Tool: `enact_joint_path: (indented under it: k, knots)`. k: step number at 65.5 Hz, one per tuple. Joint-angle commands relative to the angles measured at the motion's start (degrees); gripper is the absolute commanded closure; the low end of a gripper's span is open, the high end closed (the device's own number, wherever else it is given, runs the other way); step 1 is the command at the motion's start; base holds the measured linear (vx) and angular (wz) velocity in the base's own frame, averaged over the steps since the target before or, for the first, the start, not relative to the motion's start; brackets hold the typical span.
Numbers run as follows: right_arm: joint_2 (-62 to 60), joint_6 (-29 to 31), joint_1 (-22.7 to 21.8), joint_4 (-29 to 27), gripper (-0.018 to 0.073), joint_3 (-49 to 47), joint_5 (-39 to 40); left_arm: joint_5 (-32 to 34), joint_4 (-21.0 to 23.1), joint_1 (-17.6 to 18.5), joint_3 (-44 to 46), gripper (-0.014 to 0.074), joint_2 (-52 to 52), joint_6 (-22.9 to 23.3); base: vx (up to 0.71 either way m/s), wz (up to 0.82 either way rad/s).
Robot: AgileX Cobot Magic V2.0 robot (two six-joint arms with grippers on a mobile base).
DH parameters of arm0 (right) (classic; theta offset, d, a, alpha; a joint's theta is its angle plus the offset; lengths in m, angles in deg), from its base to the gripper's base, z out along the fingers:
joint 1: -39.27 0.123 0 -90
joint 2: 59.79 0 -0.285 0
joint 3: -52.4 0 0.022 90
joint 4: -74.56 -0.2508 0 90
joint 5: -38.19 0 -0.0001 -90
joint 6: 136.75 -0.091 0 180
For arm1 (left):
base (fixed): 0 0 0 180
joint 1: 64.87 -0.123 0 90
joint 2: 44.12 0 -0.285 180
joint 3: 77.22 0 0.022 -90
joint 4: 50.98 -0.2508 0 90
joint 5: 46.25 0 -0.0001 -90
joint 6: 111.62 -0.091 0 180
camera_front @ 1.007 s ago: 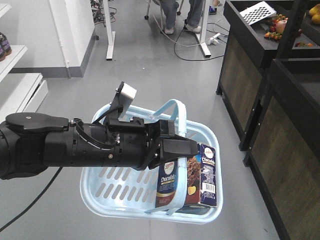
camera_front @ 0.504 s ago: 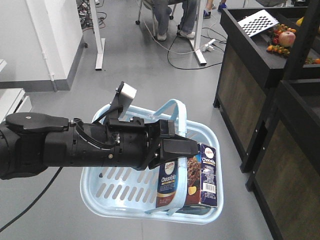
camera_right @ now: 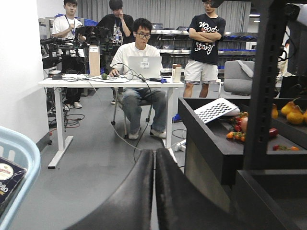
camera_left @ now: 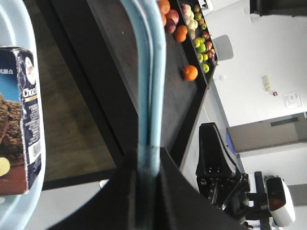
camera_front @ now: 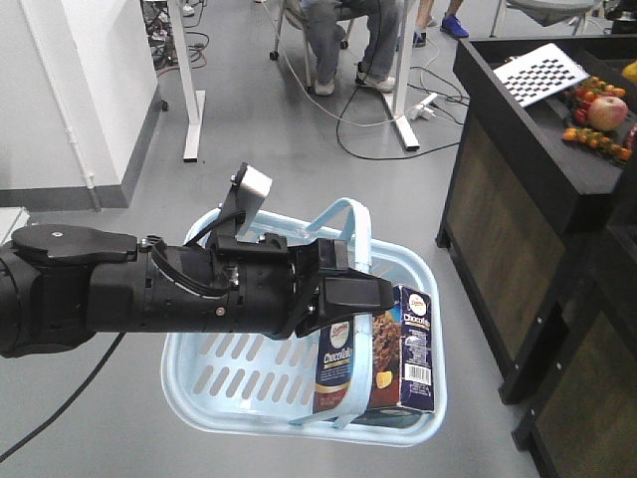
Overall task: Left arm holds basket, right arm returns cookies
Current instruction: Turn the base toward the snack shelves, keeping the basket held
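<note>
1. Carries the basket [camera_front: 199,393] clear of the floor [camera_front: 299,149] with the left hand [camera_front: 373,292]. Counts as the holding half of the job, and looks met.
2. Clamps that hand shut on one hoop handle [camera_left: 147,86], with a black pad on each side of the pale blue bar in the left wrist view.
3. Finds the cookies [camera_front: 376,357] standing upright inside the basket, at its right end and close to the near wall.
4. Shows the right hand [camera_right: 154,160] with its fingers pressed together and nothing between them. Points out over the floor beside a dark fruit stand [camera_right: 216,129], apart from the carton. Catches only a corner of basket and carton at the left edge of its own view.
5. Leaves the returning half undone, by this reading: no grip on the carton, no lift out of the basket.
6. Calls next, as a judgement, for opening the right hand, reaching down into the basket, closing on the carton and taking it to where it belongs. Cannot tell from these views which spot that is.
</note>
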Motion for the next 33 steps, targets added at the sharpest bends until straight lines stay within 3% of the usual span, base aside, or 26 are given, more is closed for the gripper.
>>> enact_joint_path:
  k: [1,17,33]
  knots:
    - [-0.7,0.2,-0.3,0.3,0.0563,0.0,4.3,-2.7,6.0,0.2,1.8,0.0603,-2.4,-1.1,0.36,0.05]
    - [-0.7,0.2,-0.3,0.3,0.0563,0.0,4.3,-2.7,6.0,0.2,1.8,0.0603,-2.4,-1.1,0.37,0.19]
    - [-0.7,0.2,-0.3,0.3,0.0563,0.0,4.3,-2.7,6.0,0.2,1.8,0.0603,-2.4,-1.1,0.35,0.59]
